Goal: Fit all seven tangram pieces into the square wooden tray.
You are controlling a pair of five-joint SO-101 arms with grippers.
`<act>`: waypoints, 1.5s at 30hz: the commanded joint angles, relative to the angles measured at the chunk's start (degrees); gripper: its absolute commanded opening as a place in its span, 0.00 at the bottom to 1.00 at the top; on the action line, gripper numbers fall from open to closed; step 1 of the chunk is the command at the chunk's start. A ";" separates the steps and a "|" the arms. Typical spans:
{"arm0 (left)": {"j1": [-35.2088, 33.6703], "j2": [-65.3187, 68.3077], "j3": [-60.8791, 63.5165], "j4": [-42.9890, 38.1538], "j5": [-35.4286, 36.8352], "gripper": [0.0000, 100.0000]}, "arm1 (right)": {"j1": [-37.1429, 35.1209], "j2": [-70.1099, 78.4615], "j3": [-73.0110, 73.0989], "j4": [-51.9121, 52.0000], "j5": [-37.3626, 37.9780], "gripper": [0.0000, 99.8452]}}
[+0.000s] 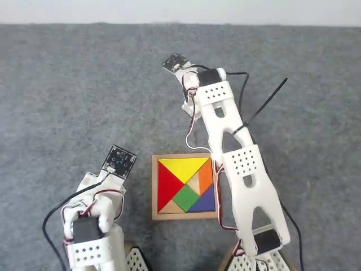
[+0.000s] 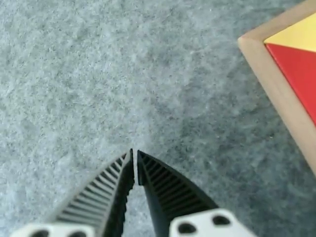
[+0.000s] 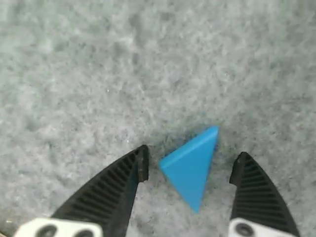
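Note:
The square wooden tray lies in the middle of the grey mat. It holds yellow, red, green, orange and purple pieces, with two wood-coloured patches among them. A blue triangle lies flat on the mat between the fingers of my right gripper, which is open and not touching it. The right arm stretches past the tray's far side. My left gripper is shut on nothing, over bare mat beside the tray's corner.
Grey mat covers the whole table. The left arm sits low at the near left of the tray. The right arm's links and cables run along the tray's right edge.

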 commanded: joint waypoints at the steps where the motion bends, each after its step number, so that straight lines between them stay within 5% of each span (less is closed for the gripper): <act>1: -0.44 -1.14 -1.01 -0.62 -0.62 0.01 | 1.45 -0.13 -1.41 -0.84 -0.44 0.20; 12: -0.44 -1.14 -0.75 -0.62 -0.70 0.01 | 1.80 1.01 -2.02 -0.40 -0.35 0.21; 30: -0.53 -1.14 -0.66 -0.70 -0.70 0.01 | 1.98 0.84 -2.11 0.57 -0.44 0.06; 45: -0.53 -1.14 -0.66 -0.70 -0.79 0.01 | 1.98 -8.13 -2.02 8.75 -0.97 0.06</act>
